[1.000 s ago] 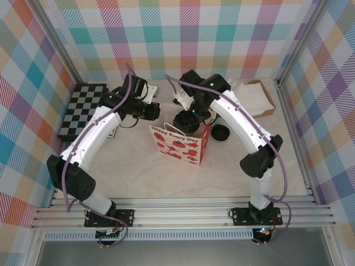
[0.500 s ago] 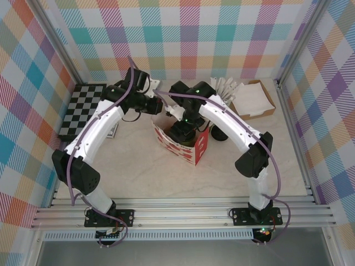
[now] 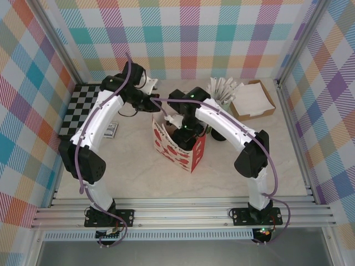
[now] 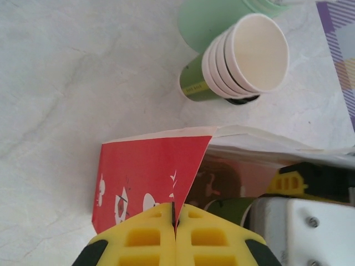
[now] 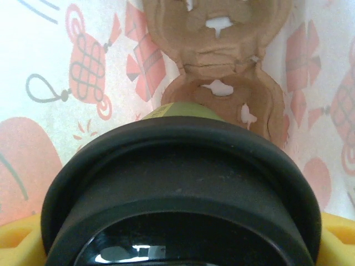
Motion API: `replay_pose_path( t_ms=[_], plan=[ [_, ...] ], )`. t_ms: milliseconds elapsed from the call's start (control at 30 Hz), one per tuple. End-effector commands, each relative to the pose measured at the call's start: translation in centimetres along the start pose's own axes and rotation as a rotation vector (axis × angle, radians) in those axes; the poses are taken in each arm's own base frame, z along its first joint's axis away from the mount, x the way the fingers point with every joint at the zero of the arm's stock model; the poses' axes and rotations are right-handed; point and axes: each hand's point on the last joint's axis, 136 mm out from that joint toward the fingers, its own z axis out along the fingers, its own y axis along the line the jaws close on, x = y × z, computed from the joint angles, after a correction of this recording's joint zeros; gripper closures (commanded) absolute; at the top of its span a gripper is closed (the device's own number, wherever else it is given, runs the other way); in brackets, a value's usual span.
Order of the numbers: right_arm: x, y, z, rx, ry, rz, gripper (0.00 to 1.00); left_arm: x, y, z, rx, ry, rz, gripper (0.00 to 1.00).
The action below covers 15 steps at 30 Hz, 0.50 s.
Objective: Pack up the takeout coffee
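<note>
Bag (image 3: 180, 149): table centre, mouth open.
Left gripper (image 4: 175, 221): clenched on the bag's red rim, at its 11 o'clock corner.
Right gripper (image 3: 186, 128): down in the bag, grasping the coffee (image 5: 183, 166); cardboard carrier (image 5: 222, 66) at 12 o'clock beyond.

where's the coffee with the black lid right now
The takeout coffee is held by the right gripper inside the paper bag at mid-table, between the two arms, with a brown cup carrier beneath it in the bag.
</note>
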Motion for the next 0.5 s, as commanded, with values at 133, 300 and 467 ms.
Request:
replay_pose_path(
  t_ms=[133, 300, 467],
  plan=[
    [0.1, -0.6, 1.0, 0.055, -0.004, 0.085, 0.51, 2.0, -1.2, 0.4, 0.11, 0.11, 0.029, 1.0],
    [0.1, -1.7, 2.0, 0.105, -0.008, 0.086, 0.5, 2.0, -1.1, 0.0, 0.099, 0.079, 0.064, 1.0],
    [0.8, -1.7, 2.7, 0.102, -0.004, 0.068, 0.51, 1.8, -1.0, -0.5, 0.074, 0.056, 0.092, 1.0]
  ],
)
